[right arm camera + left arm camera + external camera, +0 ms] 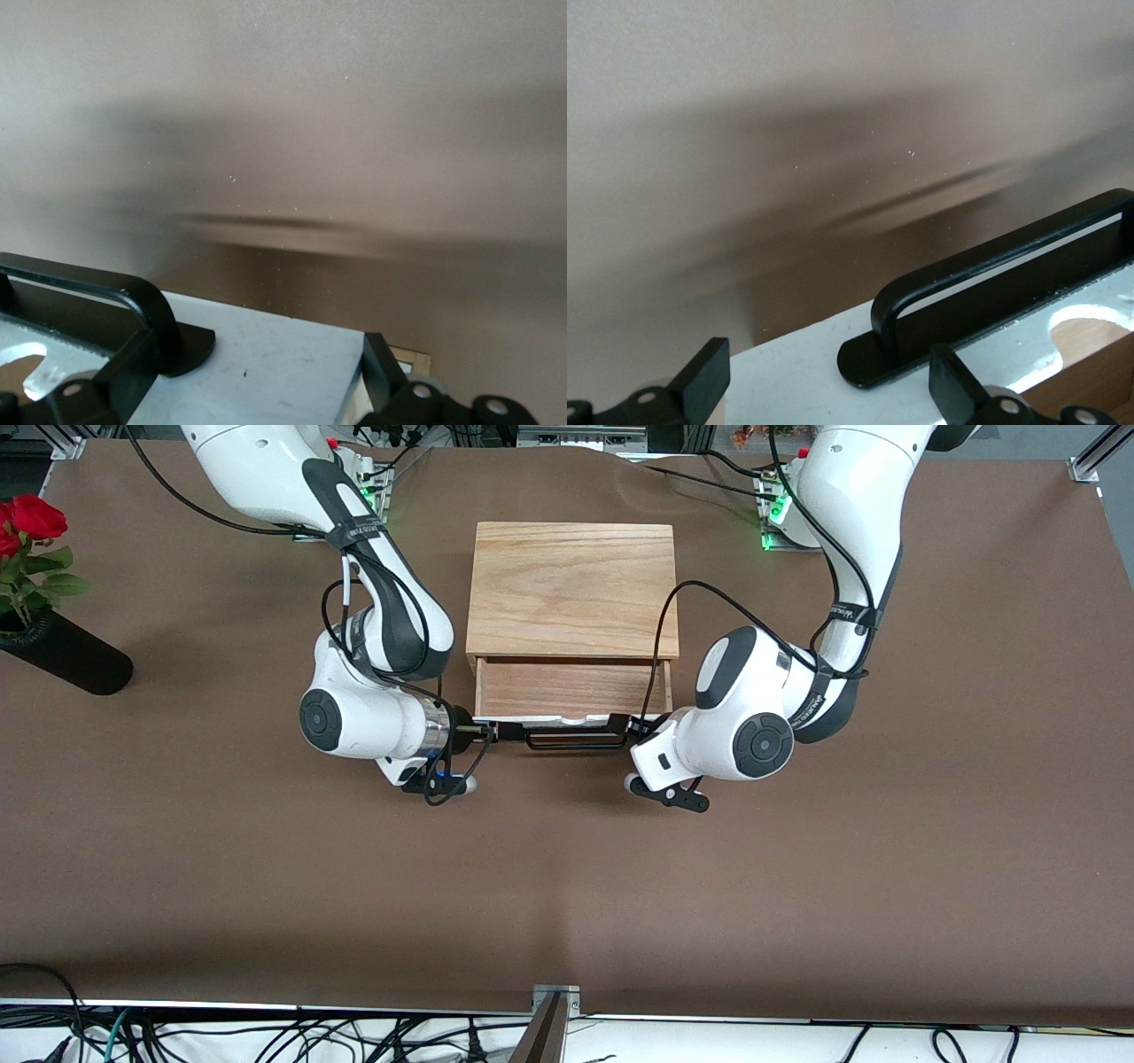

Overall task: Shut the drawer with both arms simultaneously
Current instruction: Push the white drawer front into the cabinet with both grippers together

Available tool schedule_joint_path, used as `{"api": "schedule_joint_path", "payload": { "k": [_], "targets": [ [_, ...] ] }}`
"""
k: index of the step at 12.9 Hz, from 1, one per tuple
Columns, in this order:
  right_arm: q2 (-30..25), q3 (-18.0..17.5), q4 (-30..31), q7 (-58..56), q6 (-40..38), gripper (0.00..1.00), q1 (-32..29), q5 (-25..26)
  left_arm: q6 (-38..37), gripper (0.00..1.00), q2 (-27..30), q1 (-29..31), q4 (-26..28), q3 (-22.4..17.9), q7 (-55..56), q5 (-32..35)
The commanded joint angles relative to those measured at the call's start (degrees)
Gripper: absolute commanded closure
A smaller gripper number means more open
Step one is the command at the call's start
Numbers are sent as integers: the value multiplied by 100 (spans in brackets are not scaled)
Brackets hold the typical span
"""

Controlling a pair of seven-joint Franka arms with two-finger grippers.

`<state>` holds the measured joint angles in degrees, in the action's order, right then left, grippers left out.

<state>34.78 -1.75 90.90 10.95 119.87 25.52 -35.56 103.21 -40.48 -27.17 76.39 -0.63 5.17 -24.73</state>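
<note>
**Drawer half out, two grippers at its front panel**

We count one oak box, one drawer, one handle and two arms. Box sits mid-table, between the two arm bases. Drawer is partly pulled out toward the front camera; its wooden floor shows.

Left gripper is at the panel's end toward the left arm's side, fingers spread apart, straddling the white panel beside the handle foot. Right gripper is at the other end, fingers likewise apart over the panel corner.

We also note one black vase with red roses, standing on the brown table near the right arm's end.
</note>
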Motion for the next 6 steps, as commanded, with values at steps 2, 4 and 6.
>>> {"api": "schedule_joint_path", "payload": {
  "k": [2, 4, 6],
  "targets": [
    [-103, -54, 367, -67, -130, 0, 190, -65, -802, 0, 23, -314, 192, 28, -130, -120],
    [-217, -54, 621, -67, -140, 0, 208, -65, -803, 0, 14, -411, 192, 28, -121, -120],
    [-314, -54, 797, -67, -175, 0, 243, -74, -802, 0, 14, -411, 184, 28, -121, -120]
  ]
}}
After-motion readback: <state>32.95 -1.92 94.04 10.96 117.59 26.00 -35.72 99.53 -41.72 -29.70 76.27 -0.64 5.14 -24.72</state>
